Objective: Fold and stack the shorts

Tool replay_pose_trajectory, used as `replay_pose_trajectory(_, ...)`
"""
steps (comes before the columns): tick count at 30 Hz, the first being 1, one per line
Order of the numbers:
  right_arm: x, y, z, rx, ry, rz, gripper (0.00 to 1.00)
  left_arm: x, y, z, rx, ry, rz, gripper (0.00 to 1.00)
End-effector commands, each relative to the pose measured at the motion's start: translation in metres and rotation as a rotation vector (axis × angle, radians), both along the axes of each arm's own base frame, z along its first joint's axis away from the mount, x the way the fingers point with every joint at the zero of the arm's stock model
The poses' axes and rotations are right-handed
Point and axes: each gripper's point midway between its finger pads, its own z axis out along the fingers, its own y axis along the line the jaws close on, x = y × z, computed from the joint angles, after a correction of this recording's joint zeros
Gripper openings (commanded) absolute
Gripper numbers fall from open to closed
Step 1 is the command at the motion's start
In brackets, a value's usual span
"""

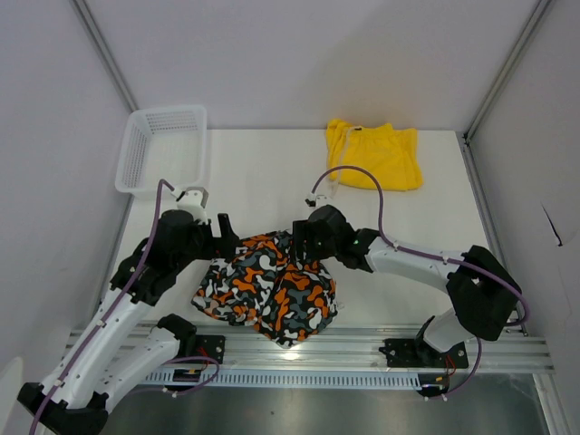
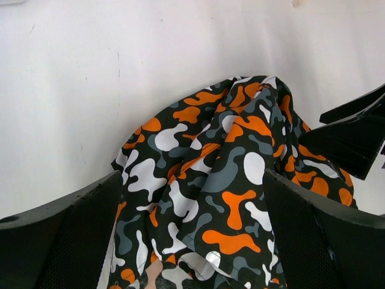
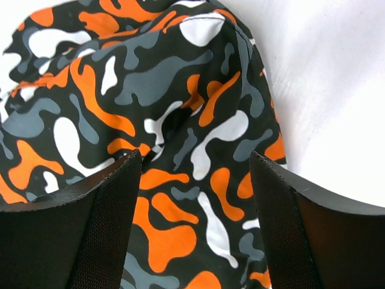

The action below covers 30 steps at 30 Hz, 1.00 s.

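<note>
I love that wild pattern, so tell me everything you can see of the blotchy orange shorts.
The patterned shorts are soft, thin-looking fabric in orange, white, grey and black blotches. They lie crumpled, unfolded, in a heap on the white table near its front edge. The left gripper and right gripper stand open at the heap, the cloth below the left one's fingers; neither is closed on it.
</note>
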Motion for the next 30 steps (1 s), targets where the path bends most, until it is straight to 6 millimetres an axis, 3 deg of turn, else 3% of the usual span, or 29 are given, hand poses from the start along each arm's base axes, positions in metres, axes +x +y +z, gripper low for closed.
replay_pose_trajectory(1,0.008,0.015,0.013,0.064,-0.013,-0.024,0.74,0.006,0.003,0.007,0.009,-0.052,0.012,0.99)
replay_pose_trajectory(8,0.024,0.012,-0.025,-0.106,0.044,-0.161,0.69,0.005,0.009,0.011,0.005,-0.073,0.046,0.99)
replay_pose_trajectory(9,0.022,0.014,-0.035,-0.135,0.056,-0.165,0.66,0.004,0.01,0.011,0.004,-0.076,0.05,0.99)
replay_pose_trajectory(11,0.024,0.019,-0.037,-0.143,0.052,-0.169,0.58,0.004,0.012,0.013,0.003,-0.084,0.057,0.99)
replay_pose_trajectory(12,0.024,0.021,-0.042,-0.154,0.061,-0.171,0.25,0.004,0.012,0.014,0.0,-0.088,0.058,0.99)
replay_pose_trajectory(13,0.025,0.022,-0.041,-0.158,0.063,-0.173,0.06,0.004,0.012,0.013,0.002,-0.086,0.061,0.99)
replay_pose_trajectory(14,0.026,0.022,-0.035,-0.172,0.053,-0.176,0.0,0.004,0.013,0.013,0.004,-0.087,0.065,0.99)
replay_pose_trajectory(17,0.018,0.032,0.0,-0.156,-0.041,-0.128,0.0,0.004,0.014,0.013,0.004,-0.086,0.073,0.99)
replay_pose_trajectory(18,0.018,0.034,0.029,-0.122,-0.106,-0.129,0.0,0.004,0.015,0.012,0.007,-0.086,0.077,0.99)
replay_pose_trajectory(21,0.002,0.044,0.072,-0.087,-0.218,-0.027,0.0,0.003,0.014,0.014,-0.004,-0.098,0.072,0.99)
replay_pose_trajectory(22,-0.003,0.042,0.103,-0.036,-0.274,-0.016,0.0,0.003,0.013,0.013,-0.006,-0.097,0.07,0.99)
replay_pose_trajectory(24,-0.018,0.046,0.138,0.009,-0.374,0.051,0.0,0.002,0.013,0.013,-0.006,-0.1,0.068,0.99)
replay_pose_trajectory(25,-0.026,0.043,0.171,0.089,-0.432,0.064,0.0,0.002,0.013,0.013,-0.008,-0.102,0.064,0.99)
replay_pose_trajectory(29,-0.064,0.046,0.227,0.265,-0.531,0.223,0.0,0.001,0.007,0.016,-0.023,-0.114,0.027,0.99)
replay_pose_trajectory(30,-0.069,0.047,0.232,0.289,-0.528,0.248,0.0,0.001,0.004,0.019,-0.032,-0.128,0.01,0.99)
